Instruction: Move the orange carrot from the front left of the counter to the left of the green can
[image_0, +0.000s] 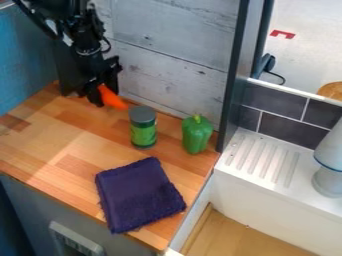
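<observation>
The black gripper (103, 95) hangs at the upper left, low over the back of the wooden counter (60, 145). An orange, tapered object (111, 97) lies at its fingers, its narrow end pointing down and right toward a jar. That jar (143, 127), green with a dark grey lid, stands upright a little right of the gripper. Further right a green bell pepper (197, 134) stands near the back wall. A folded dark purple cloth (137, 194) lies flat at the counter's front. Whether the fingers are closed on the orange object is hard to make out.
A whitewashed plank wall (174, 55) runs behind the counter, with a dark upright post (235, 75) at its right end. Right of the counter are a white sink with a ridged drainboard (260, 157) and a pale grey-white object (328, 165) on its ledge.
</observation>
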